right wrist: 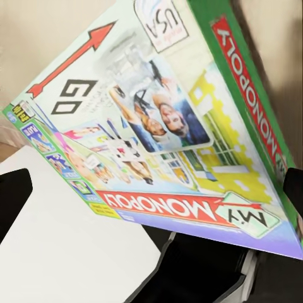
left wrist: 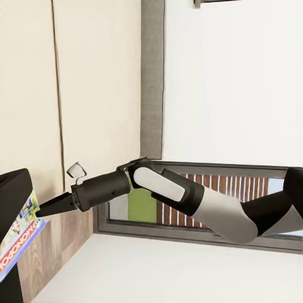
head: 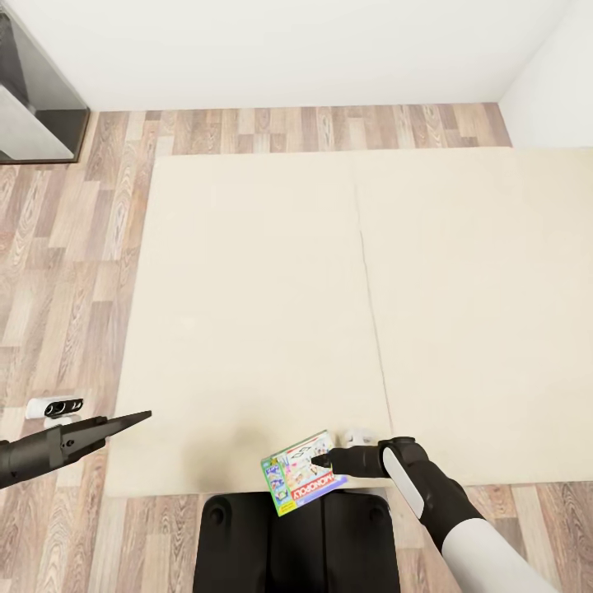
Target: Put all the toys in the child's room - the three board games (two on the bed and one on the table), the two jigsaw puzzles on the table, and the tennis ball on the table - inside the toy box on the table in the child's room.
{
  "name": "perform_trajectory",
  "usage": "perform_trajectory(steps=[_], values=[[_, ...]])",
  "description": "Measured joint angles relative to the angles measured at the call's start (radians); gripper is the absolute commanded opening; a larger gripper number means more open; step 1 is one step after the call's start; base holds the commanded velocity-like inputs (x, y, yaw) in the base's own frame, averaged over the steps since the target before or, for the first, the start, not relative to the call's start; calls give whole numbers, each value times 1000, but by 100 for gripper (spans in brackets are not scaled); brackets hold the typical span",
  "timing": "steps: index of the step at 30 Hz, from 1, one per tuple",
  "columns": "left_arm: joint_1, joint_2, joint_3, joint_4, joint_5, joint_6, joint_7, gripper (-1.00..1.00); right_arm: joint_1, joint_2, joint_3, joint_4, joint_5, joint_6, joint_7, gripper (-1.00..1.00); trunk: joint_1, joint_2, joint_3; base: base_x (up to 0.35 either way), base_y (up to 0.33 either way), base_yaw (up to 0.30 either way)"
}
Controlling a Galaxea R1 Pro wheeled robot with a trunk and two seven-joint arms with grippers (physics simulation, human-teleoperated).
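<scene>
Right gripper (head: 323,455): pinching Monopoly box (head: 302,483) at its 1 o'clock edge; should keep it level.
Left gripper (head: 142,417): wide open, idle.

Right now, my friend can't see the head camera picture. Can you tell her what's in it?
The right gripper holds a Monopoly board game at the near edge of a big beige bed. The left gripper hangs empty over the wood floor.

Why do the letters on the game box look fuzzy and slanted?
In the right wrist view the Monopoly box sits very close and tilted, so its print stretches and softens; in the head view it looks small and sharp beside the right tool, with a faint shadow on the bed.
</scene>
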State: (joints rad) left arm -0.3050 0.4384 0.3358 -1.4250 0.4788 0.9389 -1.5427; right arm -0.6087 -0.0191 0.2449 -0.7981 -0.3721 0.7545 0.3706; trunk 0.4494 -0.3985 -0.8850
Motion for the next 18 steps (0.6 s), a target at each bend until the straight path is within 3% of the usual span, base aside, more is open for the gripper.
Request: perform_trajectory(steps=[18], values=[[0,0,0,0,0,0,0,100,0,0,0,0,0,0,0,100,0,0,0,0,57,0]])
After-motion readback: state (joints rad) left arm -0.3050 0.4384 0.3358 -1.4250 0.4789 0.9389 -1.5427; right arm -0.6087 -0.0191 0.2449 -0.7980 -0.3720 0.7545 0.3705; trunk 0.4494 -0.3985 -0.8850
